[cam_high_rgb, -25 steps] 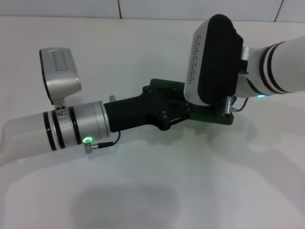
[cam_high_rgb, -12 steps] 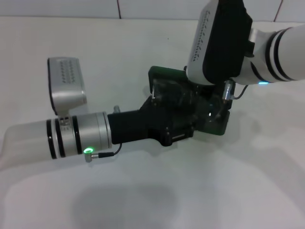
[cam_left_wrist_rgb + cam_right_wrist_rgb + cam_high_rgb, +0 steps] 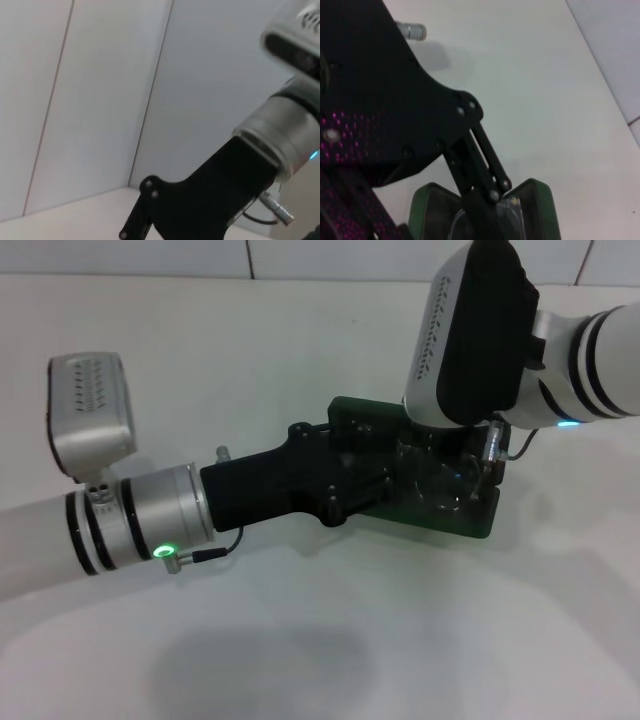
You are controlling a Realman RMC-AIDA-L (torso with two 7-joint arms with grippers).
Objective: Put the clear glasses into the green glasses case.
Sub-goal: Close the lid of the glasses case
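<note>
The green glasses case (image 3: 472, 522) is held open above the white table by my right gripper, right of centre. Inside it the clear glasses (image 3: 441, 486) show as a faint transparent frame. My left gripper (image 3: 392, 483) reaches in from the left, its black body over the case's near left part. My right wrist housing (image 3: 470, 335) hangs over the far right of the case and hides the right gripper below it. In the right wrist view, the left gripper's black linkage (image 3: 485, 165) runs down into the open case (image 3: 540, 200), with a clear lens (image 3: 512, 212) beside it. The left wrist view shows the right gripper's black body (image 3: 200, 200).
A white tabletop (image 3: 300, 640) lies below the case, and a tiled wall (image 3: 330, 255) runs along its far edge. Both arms crowd the space above the case.
The case has shifted right and toward me and is held flatter than half a second ago. My left arm has risen and shifted slightly left, and the right wrist has moved up and to the right.
</note>
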